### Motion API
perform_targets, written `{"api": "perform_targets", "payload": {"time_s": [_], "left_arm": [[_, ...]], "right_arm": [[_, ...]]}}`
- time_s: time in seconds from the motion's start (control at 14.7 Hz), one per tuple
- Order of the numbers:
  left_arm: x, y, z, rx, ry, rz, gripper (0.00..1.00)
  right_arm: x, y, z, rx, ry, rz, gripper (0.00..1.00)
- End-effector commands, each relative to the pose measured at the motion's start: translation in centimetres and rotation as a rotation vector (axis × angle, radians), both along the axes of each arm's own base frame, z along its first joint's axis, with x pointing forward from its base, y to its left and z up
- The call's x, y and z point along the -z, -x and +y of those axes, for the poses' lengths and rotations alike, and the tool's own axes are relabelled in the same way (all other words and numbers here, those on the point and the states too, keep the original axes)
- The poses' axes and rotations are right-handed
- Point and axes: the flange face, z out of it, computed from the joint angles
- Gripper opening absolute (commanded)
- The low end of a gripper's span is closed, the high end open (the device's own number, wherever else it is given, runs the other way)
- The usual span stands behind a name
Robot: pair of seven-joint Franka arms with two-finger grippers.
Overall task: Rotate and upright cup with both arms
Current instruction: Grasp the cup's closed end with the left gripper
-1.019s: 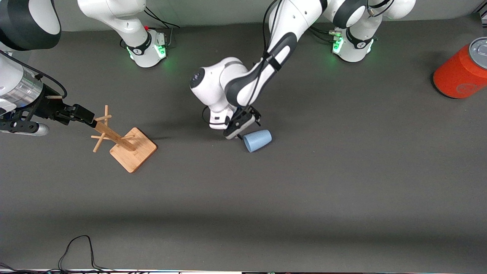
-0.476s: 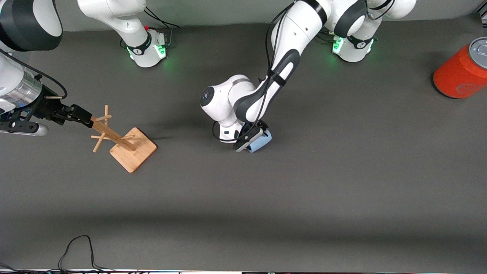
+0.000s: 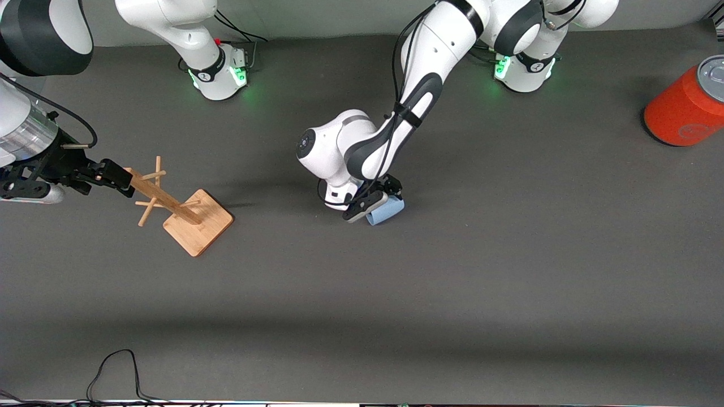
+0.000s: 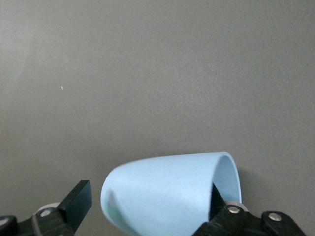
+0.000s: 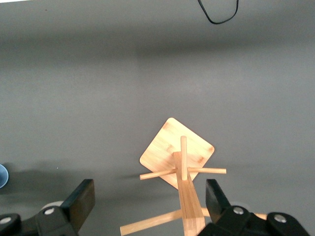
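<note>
The pale-blue cup [image 3: 389, 211] lies on its side on the grey table, near the middle. My left gripper [image 3: 375, 200] is down over it, open, with the cup's body between its fingers. In the left wrist view the cup [image 4: 167, 189] fills the gap of the left gripper [image 4: 147, 196]; one finger [image 4: 78, 199] stands apart from the cup's base end, the other [image 4: 216, 201] is at the rim. My right gripper [image 3: 116, 175] is open at the top of a wooden peg rack [image 3: 195, 220]; in the right wrist view the rack's post [image 5: 189, 201] sits between the fingers of the right gripper [image 5: 149, 194].
A large orange-red can [image 3: 684, 107] with a grey lid lies at the left arm's end of the table. A black cable [image 3: 116, 367] loops at the table edge nearest the front camera. A sliver of the cup [image 5: 2, 176] shows in the right wrist view.
My left gripper has moved from beside the cup's wide end to down over the cup, straddling it. The cup has hardly shifted. The right gripper has drifted slightly at the rack's top.
</note>
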Motion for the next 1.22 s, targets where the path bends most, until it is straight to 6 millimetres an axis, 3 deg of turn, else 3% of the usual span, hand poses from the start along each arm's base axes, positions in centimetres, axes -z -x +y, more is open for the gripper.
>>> {"api": "perform_targets", "payload": {"time_s": [0.0,0.27,0.41,0.61,0.75,0.88,1.16], "left_arm": [[-1.1,0.7,-0.3,0.008,-0.026,0.023,1.0],[-2.0,1.1,-0.4,0.002,-0.037,0.034,1.0],[-2.1,1.1,-0.4,0.0,-0.04,0.035,0.94],[-2.1,1.4,-0.5,0.0,-0.045,0.042,0.64],[-2.1,1.6,-0.7,0.0,-0.038,0.049,0.37],[-2.3,1.5,-0.6,-0.005,-0.041,0.049,0.25],[-2.6,1.8,-0.7,-0.005,-0.04,0.054,0.11]], "right_arm": [[-0.1,0.1,-0.3,-0.028,0.001,-0.016,1.0],[-0.1,0.3,-0.2,-0.029,0.001,-0.01,1.0],[-0.2,0.3,-0.2,-0.031,0.001,-0.01,1.0],[-0.1,0.3,0.1,-0.034,0.001,-0.009,1.0],[-0.1,0.3,0.1,-0.034,0.001,-0.009,1.0],[-0.1,0.3,0.1,-0.034,0.001,-0.01,1.0],[0.0,0.2,0.1,-0.034,0.001,-0.013,1.0]]}}
